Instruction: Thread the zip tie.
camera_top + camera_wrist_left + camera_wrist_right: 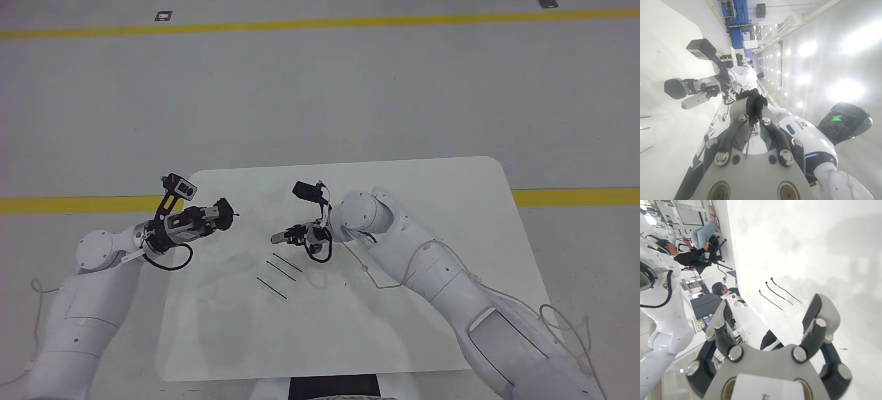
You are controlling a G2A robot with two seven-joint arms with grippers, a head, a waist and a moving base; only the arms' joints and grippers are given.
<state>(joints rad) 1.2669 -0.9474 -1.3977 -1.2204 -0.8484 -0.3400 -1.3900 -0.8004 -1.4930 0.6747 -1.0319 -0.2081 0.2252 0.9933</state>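
Observation:
My left gripper [755, 100] is shut on a thin black zip tie [748, 139] whose strand trails back between its fingers toward the wrist. In the top view it [228, 211] hovers over the table's left side. My right gripper [770, 300] stands open with nothing between its fingers [814, 308]. It sits near the table's middle [283, 238], facing the left gripper, and appears open in the left wrist view [680, 96]. Three more black zip ties [779, 292] lie side by side on the table, just in front of the right gripper [283, 266].
The white table [420, 320] has rounded corners, and bare surface lies to the right and front of the ties. A thin cable [365, 268] hangs along the right arm. People sit beyond the table edge, away from the work.

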